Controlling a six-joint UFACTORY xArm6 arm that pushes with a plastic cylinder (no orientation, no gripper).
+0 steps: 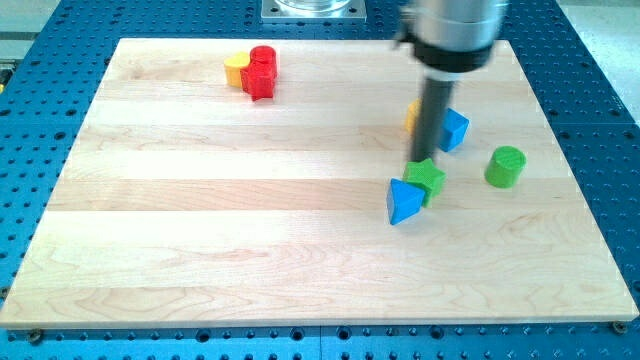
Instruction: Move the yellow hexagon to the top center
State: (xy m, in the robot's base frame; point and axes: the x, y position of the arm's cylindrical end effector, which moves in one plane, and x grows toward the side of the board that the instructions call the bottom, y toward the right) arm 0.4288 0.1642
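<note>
My dark rod comes down from the view's top right, and my tip (430,162) rests just above a green star-like block (427,179). A yellow block (412,117) shows only as a sliver at the rod's left edge, so I cannot make out its shape. A second yellow block (236,68), rounded or hexagonal, sits at the view's top left and touches a red block (262,72). A blue block (455,129) lies just right of the rod. A blue triangle (404,202) touches the green star-like block at its lower left.
A green cylinder (505,166) stands alone to the right of the cluster. The wooden board (250,240) lies on a blue perforated table. A metal mount (314,9) sits beyond the board's top edge.
</note>
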